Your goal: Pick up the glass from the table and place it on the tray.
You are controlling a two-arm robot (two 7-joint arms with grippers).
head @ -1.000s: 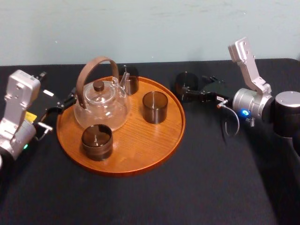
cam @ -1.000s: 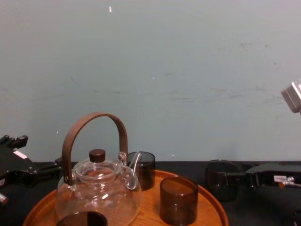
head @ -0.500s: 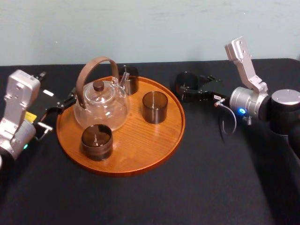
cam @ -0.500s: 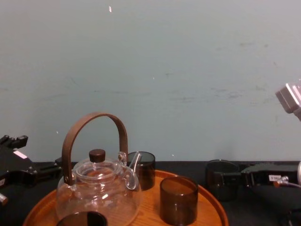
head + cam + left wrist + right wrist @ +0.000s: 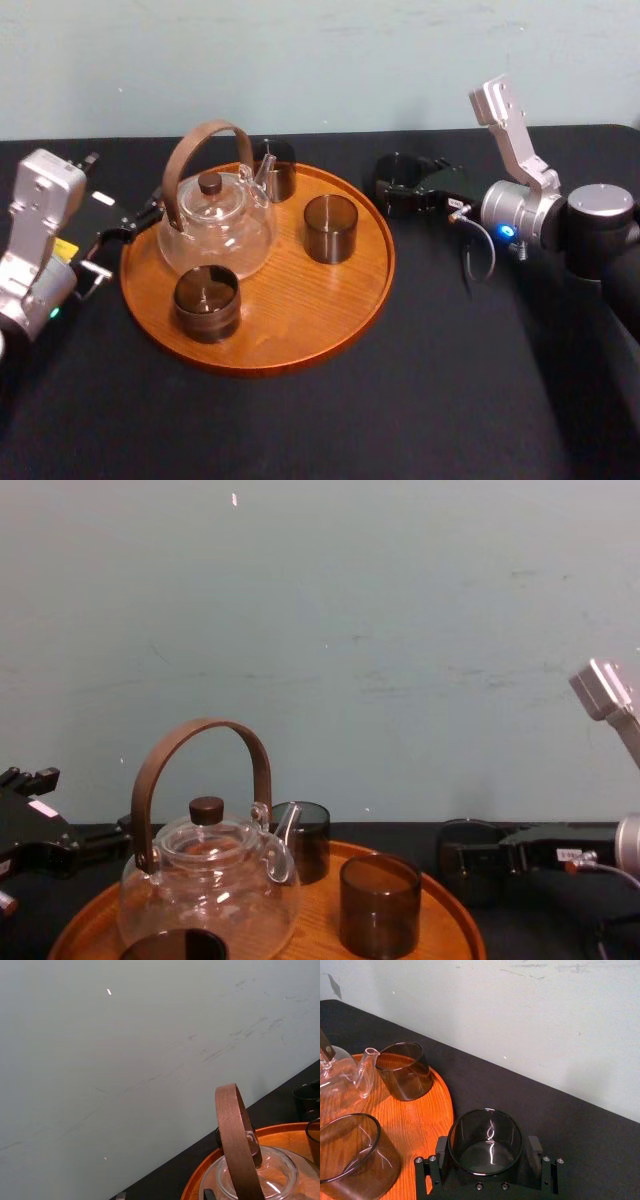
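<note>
The glass stands on the table, upper right of centre in the head view, just beside the tray and still off it. Since a second ago the right hand has slid forward and now straddles the glass. It is spread, one finger on each side, not visibly squeezing. The reach looks finished; closing, lifting and carrying leftward remain. The left hand idles at the tray's left edge.
</note>
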